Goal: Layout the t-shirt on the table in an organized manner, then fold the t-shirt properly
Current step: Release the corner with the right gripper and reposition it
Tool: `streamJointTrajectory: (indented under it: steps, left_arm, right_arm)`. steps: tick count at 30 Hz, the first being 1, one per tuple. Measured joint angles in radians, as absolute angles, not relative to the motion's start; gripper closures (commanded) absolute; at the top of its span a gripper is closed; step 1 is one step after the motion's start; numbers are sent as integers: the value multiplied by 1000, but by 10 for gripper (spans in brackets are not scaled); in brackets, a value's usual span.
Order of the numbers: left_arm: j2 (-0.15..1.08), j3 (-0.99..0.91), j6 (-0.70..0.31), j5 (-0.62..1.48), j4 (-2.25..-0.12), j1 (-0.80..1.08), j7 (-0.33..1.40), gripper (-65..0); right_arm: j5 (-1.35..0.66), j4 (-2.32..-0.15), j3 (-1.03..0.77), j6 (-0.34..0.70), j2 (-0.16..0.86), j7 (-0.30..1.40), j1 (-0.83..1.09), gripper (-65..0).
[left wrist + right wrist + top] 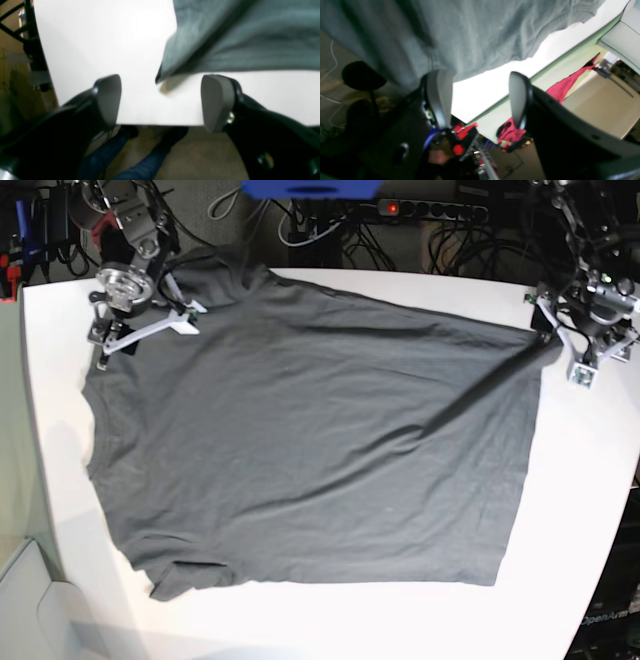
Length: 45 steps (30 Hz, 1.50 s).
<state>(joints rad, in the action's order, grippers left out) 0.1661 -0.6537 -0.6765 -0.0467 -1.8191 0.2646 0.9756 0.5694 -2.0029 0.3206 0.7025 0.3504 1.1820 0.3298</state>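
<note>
The dark grey t-shirt (320, 440) lies spread over the white table (590, 510), collar end to the base view's left, hem to its right, with a long crease running in from the far right corner. My left gripper (590, 345) hovers at that far hem corner. In the left wrist view it (162, 102) is open and the t-shirt (250, 37) corner lies just ahead of the fingertips, not between them. My right gripper (120, 330) sits at the far left sleeve. In its wrist view it (480, 98) is open, the t-shirt (470, 32) edge reaching one finger (440, 95).
Both grippers are near the table's back edge (160, 123). A person's legs in blue jeans (140, 160) stand below that edge. Cables and a power strip (430, 210) lie behind the table. A red cloth (570, 82) lies beyond the table's side.
</note>
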Motion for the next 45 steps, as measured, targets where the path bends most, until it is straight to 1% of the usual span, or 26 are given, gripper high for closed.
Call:
streamJointTrajectory:
  steps: [4,7,10,17,21,28,35,40,45]
  left_arm:
    - [164,-654,-680,-51,-1800,274,993,-479]
    - [166,-656,-677,-51,-1801,268,987,-477]
    - [165,-654,-678,-43,-1806,290,981,-477]
    - [163,-654,-678,-46,-1838,295,988,-477]
    - [157,-655,-678,-47,-1851,298,996,-478]
    - [157,-654,-678,-47,-1853,298,992,-481]
    - [152,-654,-678,-36,-1852,297,992,-482]
    - [141,-655,-677,-36,-1855,322,988,-482]
    - [92,-657,-678,-39,-1845,356,991,-482]
  right_arm:
    - [561,-1950,323,702,279,1121,274,-362]
    - [562,-1899,302,702,243,1125,261,-362]
    - [566,-1847,260,702,221,1081,265,-362]
    - [627,-1708,109,653,224,913,228,-362]
    - [624,-1674,33,645,256,832,225,-362]
    - [622,-1665,12,646,283,845,225,-362]
    - [567,-1806,19,703,271,937,276,-364]
    - [569,-1901,23,702,270,981,266,-364]
    - [569,-1908,24,703,270,980,272,-365]
